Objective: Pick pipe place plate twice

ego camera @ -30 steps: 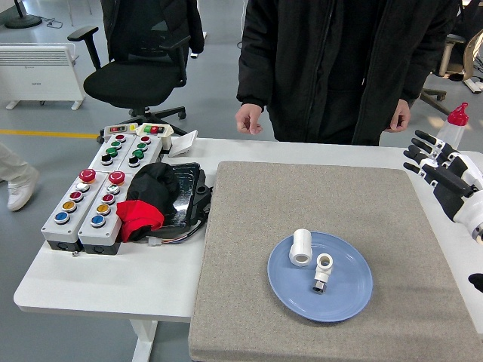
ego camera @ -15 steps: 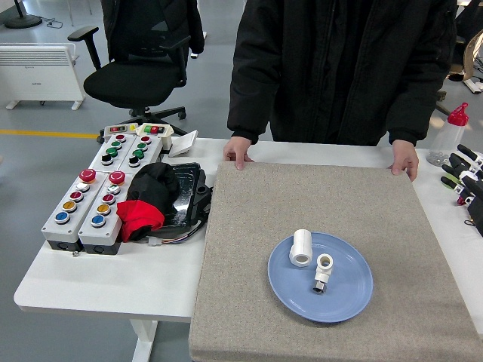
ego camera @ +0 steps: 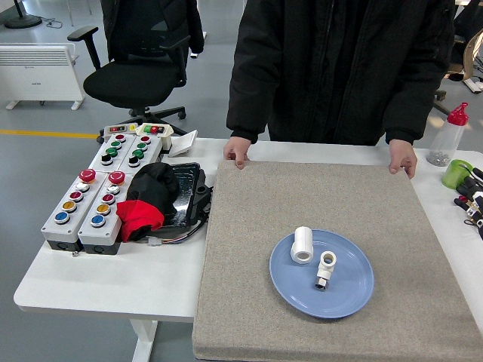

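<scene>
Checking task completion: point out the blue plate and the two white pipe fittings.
blue plate [ego camera: 355,290], head view, bare right part.
straight pipe fitting [ego camera: 302,245], head view, its side.
elbow pipe fitting [ego camera: 325,268], head view, its body.

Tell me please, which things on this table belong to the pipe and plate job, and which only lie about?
Job: blue plate; white pipe piece on it; small white fitting on it.

Lying about: grey mat held by the person's hands; button boxes; black and red cloth; red-capped bottle; green cup.
</scene>
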